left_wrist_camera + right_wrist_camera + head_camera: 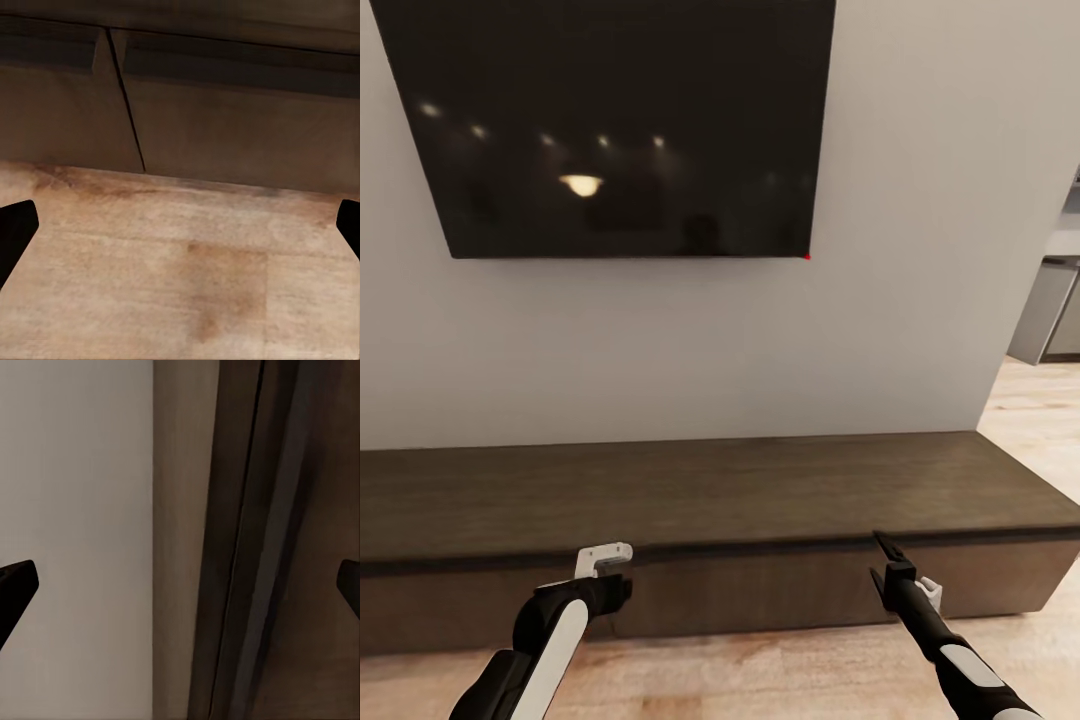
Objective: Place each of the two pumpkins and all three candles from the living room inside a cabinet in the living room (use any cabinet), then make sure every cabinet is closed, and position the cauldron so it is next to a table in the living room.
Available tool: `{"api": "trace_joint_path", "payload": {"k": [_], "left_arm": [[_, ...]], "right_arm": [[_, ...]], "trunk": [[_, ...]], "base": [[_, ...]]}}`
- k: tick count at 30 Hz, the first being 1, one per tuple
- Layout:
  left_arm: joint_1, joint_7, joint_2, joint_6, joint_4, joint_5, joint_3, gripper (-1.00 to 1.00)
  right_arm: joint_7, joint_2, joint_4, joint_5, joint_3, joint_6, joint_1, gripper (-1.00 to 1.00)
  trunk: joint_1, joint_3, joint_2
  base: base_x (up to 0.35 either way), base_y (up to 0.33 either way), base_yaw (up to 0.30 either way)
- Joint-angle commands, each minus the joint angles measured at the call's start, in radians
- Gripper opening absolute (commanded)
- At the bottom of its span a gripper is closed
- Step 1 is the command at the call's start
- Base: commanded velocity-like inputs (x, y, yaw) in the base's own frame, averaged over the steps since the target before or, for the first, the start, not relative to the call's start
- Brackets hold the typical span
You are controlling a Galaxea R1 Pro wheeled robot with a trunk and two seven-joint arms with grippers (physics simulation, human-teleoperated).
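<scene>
Cabinet (pixel 760 490) closed below wall TV (pixel 610 120), left gripper (pixel 180 225) spread, right gripper (pixel 180 585) spread

No text, label, brand, number or sign can be read in any of the views. The black screen of the TV (pixel 610 120) carries only reflected lights and a tiny red dot at its lower corner, and the dark wood cabinet (pixel 710 490) has plain, unmarked fronts.
</scene>
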Motion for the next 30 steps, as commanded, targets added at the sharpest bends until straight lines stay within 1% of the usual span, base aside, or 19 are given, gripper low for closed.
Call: {"api": "trace_joint_path", "payload": {"k": [1, 5, 13, 18, 23, 29, 30], "left_arm": [[-0.001, 0.01, 0.001, 0.002, -0.001, 0.009, -0.002, 1.0], [-0.001, 0.009, 0.001, 0.002, 0.0, 0.008, -0.002, 1.0], [-0.001, 0.008, 0.001, 0.002, 0.0, 0.009, -0.002, 1.0], [-0.001, 0.009, 0.001, -0.009, 0.0, 0.009, -0.002, 1.0], [-0.001, 0.01, 0.001, -0.029, 0.0, 0.008, -0.002, 1.0], [-0.001, 0.01, 0.002, -0.035, 0.0, 0.008, -0.002, 1.0], [-0.001, 0.01, 0.002, -0.036, 0.0, 0.008, -0.002, 1.0]], "right_arm": [[0.002, 0.0, 0.001, -0.009, -0.001, 0.009, -0.001, 1.0], [0.002, 0.001, 0.001, -0.009, -0.001, 0.009, -0.001, 1.0], [0.002, 0.001, 0.001, -0.008, -0.001, 0.009, -0.001, 1.0], [0.002, 0.001, 0.001, -0.009, -0.001, 0.009, -0.001, 1.0], [0.002, 0.0, 0.001, -0.008, -0.001, 0.009, -0.001, 1.0], [0.002, 0.0, 0.001, -0.008, -0.001, 0.009, -0.001, 1.0], [0.002, 0.0, 0.001, -0.008, -0.001, 0.009, -0.001, 1.0]], "trunk": [[0.0, -0.001, 0.0], [0.0, -0.001, 0.0], [0.0, -0.001, 0.0], [0.002, -0.02, -0.002], [0.002, -0.02, -0.002], [0.005, -0.044, -0.003], [0.005, -0.044, -0.003]], "base": [[0.215, -0.013, 0.0], [0.136, -0.015, 0.0], [0.025, -0.003, 0.0], [0.002, 0.0, 0.0], [0.0, 0.0, 0.0], [0.0, 0.0, 0.0], [0.0, 0.0, 0.0]]}}
